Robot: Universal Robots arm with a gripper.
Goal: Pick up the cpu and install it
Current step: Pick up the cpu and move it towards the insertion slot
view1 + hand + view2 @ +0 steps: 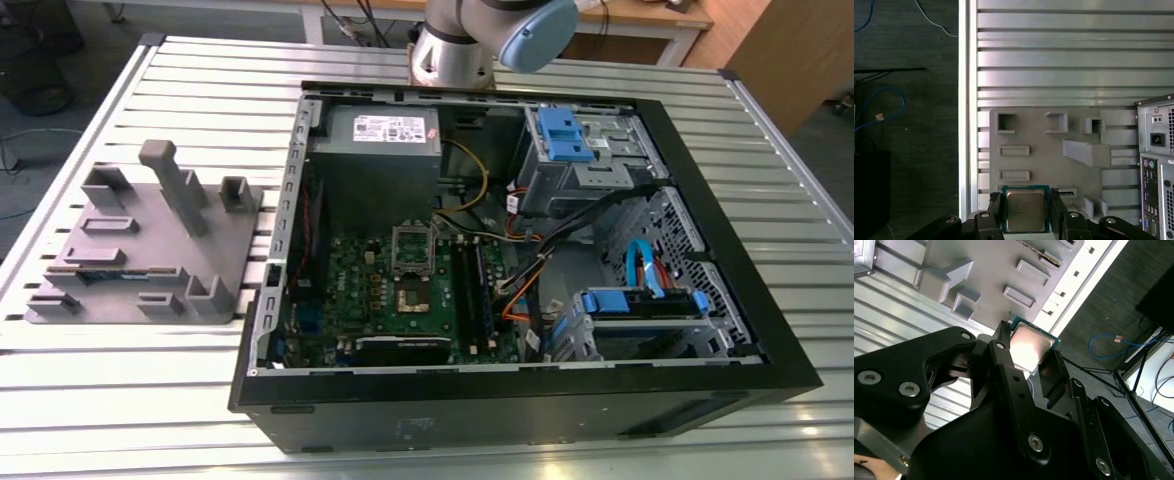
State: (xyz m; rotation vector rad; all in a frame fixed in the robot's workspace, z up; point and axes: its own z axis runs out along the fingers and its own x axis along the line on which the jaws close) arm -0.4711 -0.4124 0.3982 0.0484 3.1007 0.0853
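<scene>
The cpu (pixel 1025 210), a small square chip with a silvery top and a thin green rim, sits between my gripper's two black fingers (pixel 995 207). My gripper (pixel 1025 214) is shut on it by two opposite edges. In the second wrist view the cpu (pixel 1031 345) shows tilted in my gripper (pixel 1029 359), held high above the grey plastic fixture (pixel 984 270). The fixture (pixel 1044 155) lies well below the chip on the slatted table. In the exterior view the motherboard's socket (pixel 414 290) lies open inside the computer case (pixel 721 250), and the arm (pixel 467 40) stands behind the case.
The grey fixture (pixel 134 250) rests on the slatted metal table (pixel 200 90) at the exterior view's left, with upright posts and a thin green memory stick (pixel 114 271) in a slot. The case holds cables, drive bays and a power supply (pixel 380 130). The table edge (pixel 965 100) borders dark floor.
</scene>
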